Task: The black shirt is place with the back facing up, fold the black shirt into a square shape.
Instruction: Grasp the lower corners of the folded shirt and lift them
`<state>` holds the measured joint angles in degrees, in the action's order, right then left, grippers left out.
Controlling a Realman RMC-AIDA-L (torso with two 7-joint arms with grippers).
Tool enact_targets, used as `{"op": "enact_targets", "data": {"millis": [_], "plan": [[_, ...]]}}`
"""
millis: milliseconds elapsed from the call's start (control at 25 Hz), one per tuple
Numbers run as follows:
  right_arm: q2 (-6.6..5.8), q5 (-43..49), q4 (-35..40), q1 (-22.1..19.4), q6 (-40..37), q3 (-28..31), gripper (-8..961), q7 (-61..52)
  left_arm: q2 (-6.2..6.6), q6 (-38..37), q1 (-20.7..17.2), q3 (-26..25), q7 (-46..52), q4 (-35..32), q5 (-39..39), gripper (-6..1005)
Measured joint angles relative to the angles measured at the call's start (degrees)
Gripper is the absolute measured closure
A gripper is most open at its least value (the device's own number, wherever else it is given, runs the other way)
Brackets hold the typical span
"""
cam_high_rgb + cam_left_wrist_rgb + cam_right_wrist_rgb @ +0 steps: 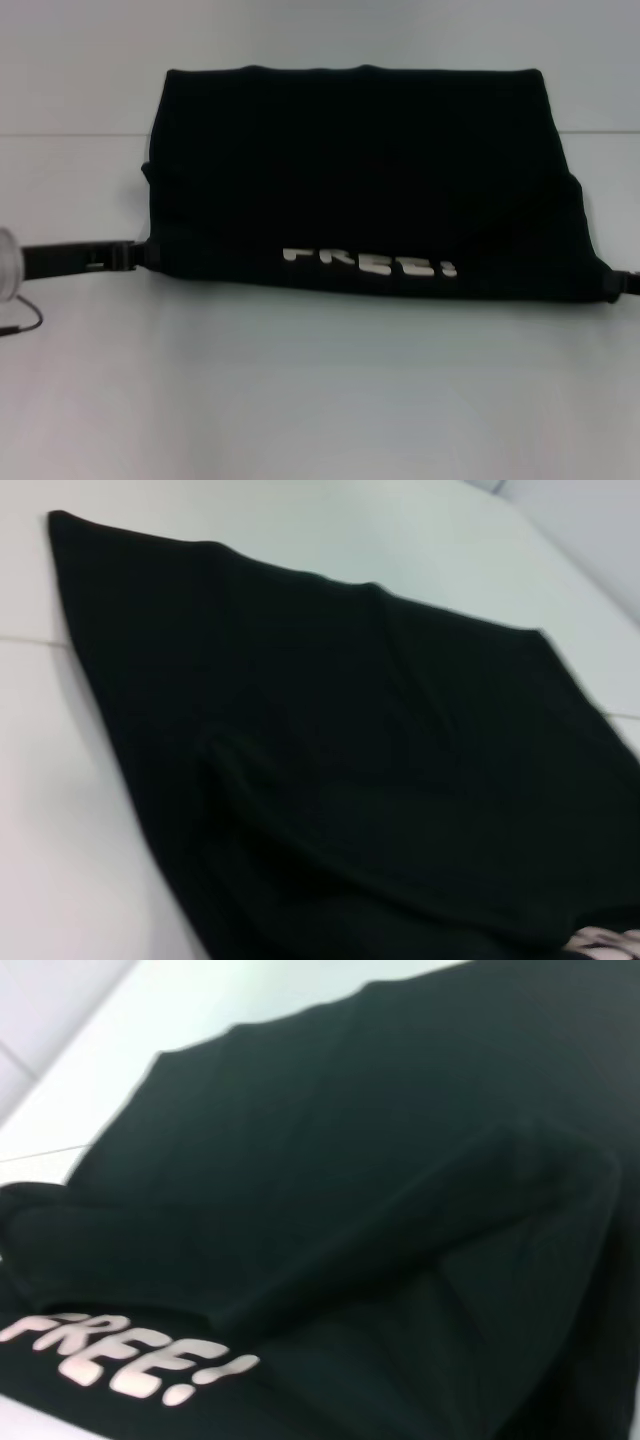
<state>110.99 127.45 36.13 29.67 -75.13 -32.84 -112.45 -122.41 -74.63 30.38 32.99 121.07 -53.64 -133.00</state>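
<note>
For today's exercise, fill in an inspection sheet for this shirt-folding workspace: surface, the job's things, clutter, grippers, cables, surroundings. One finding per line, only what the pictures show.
Surface: white table, a seam line running across it behind the shirt.
Job's things: black shirt lies partly folded in a wide block, white "FREE!" lettering showing along its near edge.
Clutter: nothing seen.
Grippers: left gripper at the shirt's near left corner; right gripper at the near right corner, mostly cut off by the picture's edge.
Cables: thin dark cable loops beneath the left arm.
Surroundings: plain pale wall behind the table.
</note>
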Motion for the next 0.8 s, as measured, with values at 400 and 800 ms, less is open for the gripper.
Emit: {"op": "enact_targets", "data": {"millis": [400,800], "plan": [[-0.34,0.25,3.22,-7.16,-16.96,5.74,921,11.35,1.09,-21.42,-3.66,-9.88,-9.81,0.18,-0.07,983],[-0.23,0.58,5.92,-11.87,-26.84,6.99,920,15.95,1.30,-35.89,-7.45,-12.85,-15.06,-0.27,-2.39,983]]}}
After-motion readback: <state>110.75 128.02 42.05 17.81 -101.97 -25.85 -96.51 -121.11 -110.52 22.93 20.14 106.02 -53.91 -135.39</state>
